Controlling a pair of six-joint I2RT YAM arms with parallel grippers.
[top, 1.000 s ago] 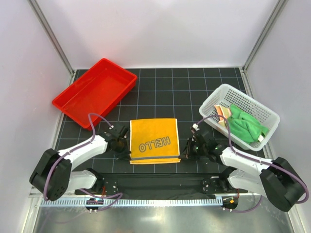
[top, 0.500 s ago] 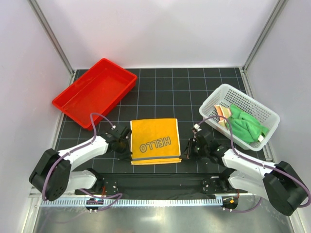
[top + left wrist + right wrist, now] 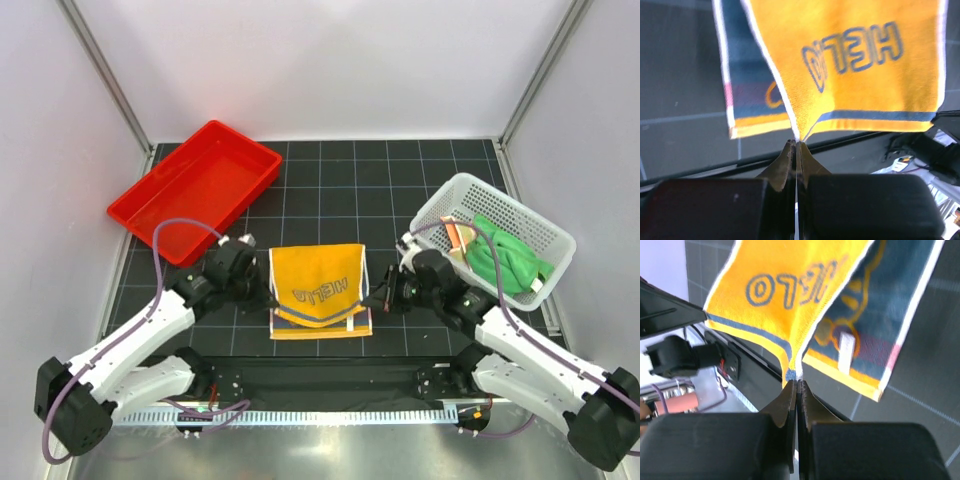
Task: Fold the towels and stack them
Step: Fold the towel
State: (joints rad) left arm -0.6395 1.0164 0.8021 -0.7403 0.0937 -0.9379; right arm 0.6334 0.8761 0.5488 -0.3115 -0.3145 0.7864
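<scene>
from above, we see the yellow towel (image 3: 318,290) at mid-table between the arms, its near edge lifted and sagging. we judge it light, limp cloth, best taken at the corners. the white basket (image 3: 438,208) holds the green towel (image 3: 505,262) and the striped towel (image 3: 458,234); we see nothing in the red tray (image 3: 150,215). on the left wrist view, the left gripper (image 3: 796,146) pinches one near corner. on the right wrist view, the right gripper (image 3: 796,382) pinches the other.

Yellow HELLO towel (image 3: 318,290), corners seemingly aloft
</scene>
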